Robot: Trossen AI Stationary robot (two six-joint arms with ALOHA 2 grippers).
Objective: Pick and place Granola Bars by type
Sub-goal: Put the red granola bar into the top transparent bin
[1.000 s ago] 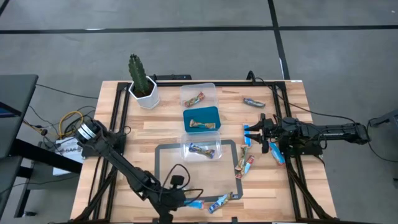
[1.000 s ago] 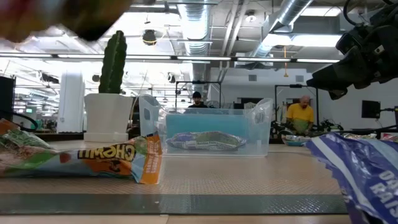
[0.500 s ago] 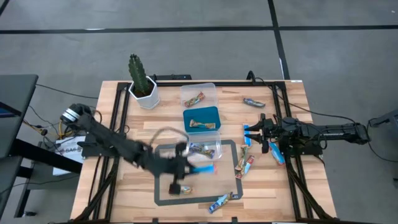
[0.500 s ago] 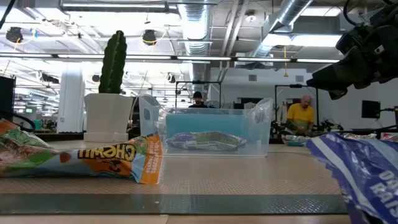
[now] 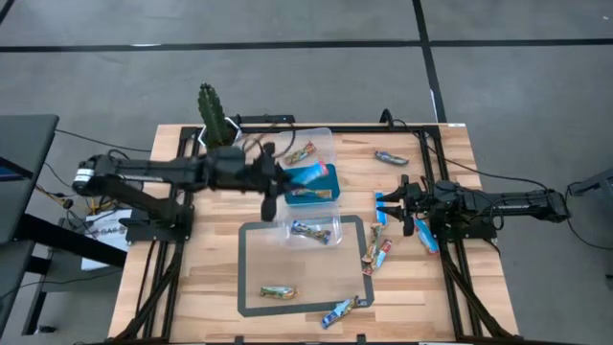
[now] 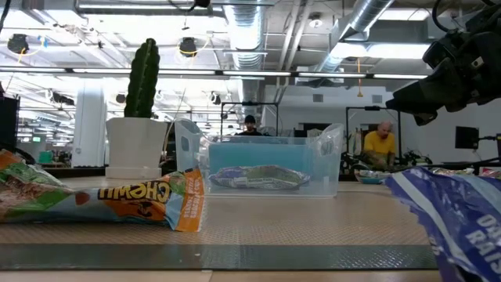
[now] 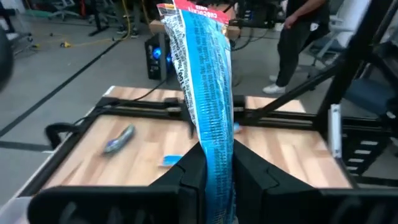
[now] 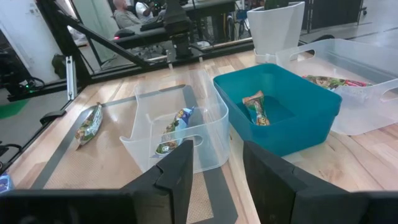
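My left gripper hovers over the blue tub, shut on a bright blue granola bar. My right gripper waits open near the table's right edge, above loose blue bars. The blue tub holds a brown-gold bar. The far clear tub holds a red-and-green bar, and the near clear tub a blue one. More bars lie flat on the mat and the wood. My left gripper pinches the blue bar between its two fingers at one end. The fingers come level from the table's left, lying along the bar. The bar sticks out past the fingertips toward the right, lifted clear above the blue tub.
A potted cactus stands at the far left corner. A dark-edged mat covers the near middle of the table. In the low view a Chewy bar and a blue wrapper lie close to the camera. People stand in the room behind.
My left gripper has risen from the table's near edge and swung toward the far edge, carrying the blue bar lifted clear. It passed over the mat and now hangs above the blue tub.
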